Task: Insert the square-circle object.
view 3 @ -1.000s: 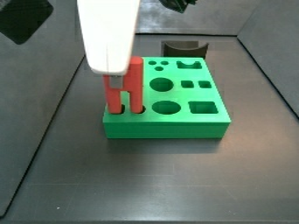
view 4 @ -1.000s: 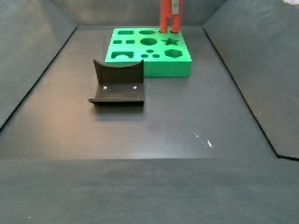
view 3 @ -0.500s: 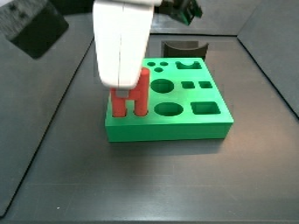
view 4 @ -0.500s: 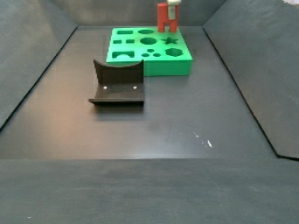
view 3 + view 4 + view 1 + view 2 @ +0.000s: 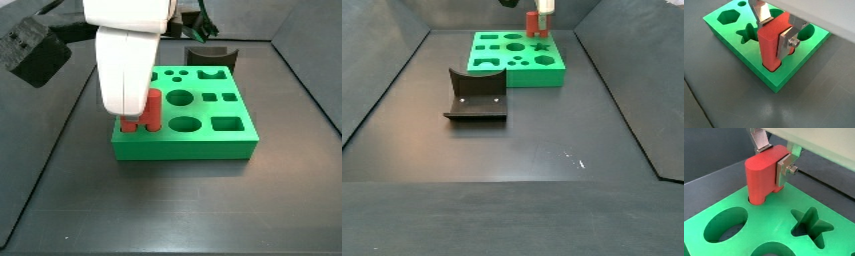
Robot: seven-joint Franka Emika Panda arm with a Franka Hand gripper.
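The square-circle object [image 5: 772, 42] is a bright red piece of two joined pegs. It stands upright with its lower ends sunk into two holes at a corner of the green block [image 5: 794, 70]. My gripper [image 5: 776, 27] is shut on its upper part, one silver finger on each side, and this also shows in the wrist view [image 5: 773, 155]. In a side view the red piece [image 5: 144, 112] shows below the white hand [image 5: 127, 55], low in the green block [image 5: 187, 140]. In a side view it [image 5: 539, 22] stands at the block's far corner [image 5: 516, 58].
The dark fixture [image 5: 476, 95] stands on the floor in front of the green block, also in a side view [image 5: 210, 52] behind it. The block has several other shaped holes, a star [image 5: 811, 225] and a round one [image 5: 724, 225] nearest. Dark walls ring the floor.
The gripper has moved down with the red piece. The pegs have sunk deeper into the green block's holes, so less red shows above the block.
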